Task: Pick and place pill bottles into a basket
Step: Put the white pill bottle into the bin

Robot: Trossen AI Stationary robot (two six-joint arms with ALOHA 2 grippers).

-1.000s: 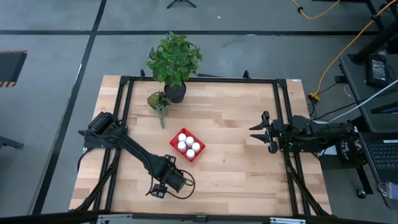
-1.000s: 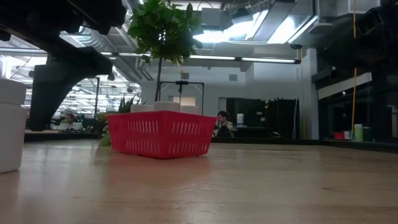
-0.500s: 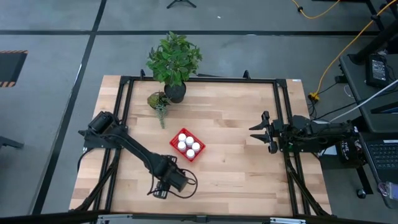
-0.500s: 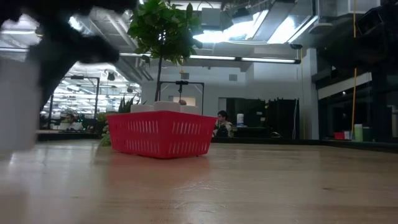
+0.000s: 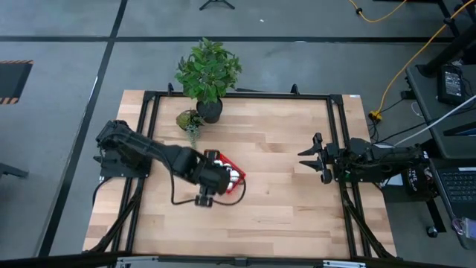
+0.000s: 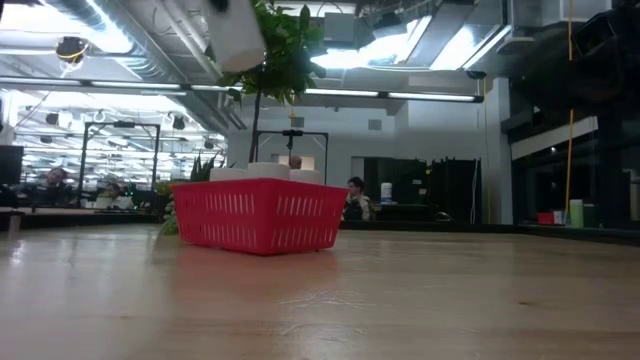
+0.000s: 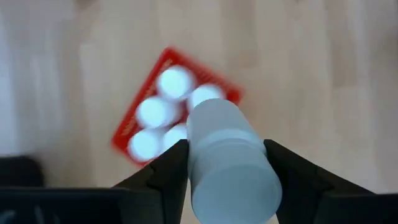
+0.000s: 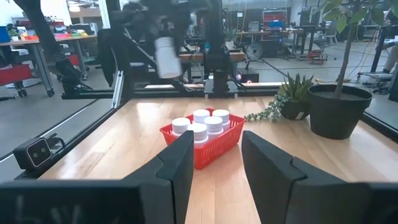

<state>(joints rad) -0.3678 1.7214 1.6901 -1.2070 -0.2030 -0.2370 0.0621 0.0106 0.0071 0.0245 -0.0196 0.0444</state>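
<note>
Looking at it now, your left gripper [image 7: 227,155] has its fingers clamped on a pill bottle [image 7: 229,163], and that's the big change: a second ago those fingers were spread wide down by the near edge of the table [image 5: 297,216], with the bottle standing on the wood. Now the bottle's off the table and the whole arm has swung up to the basket [image 5: 235,184], so in the high view it covers part of the red mesh. From the left wrist view the bottle hangs in the air right over the basket, with five white caps [image 7: 155,112] visible below it. In the low view it's well above the basket rim.

So you've got the pick done, and what's left looks like lowering into a free slot and letting go. Your right gripper [image 5: 309,158] hasn't budged, parked at the right side of the table, fingers part open, holding nothing.
</note>
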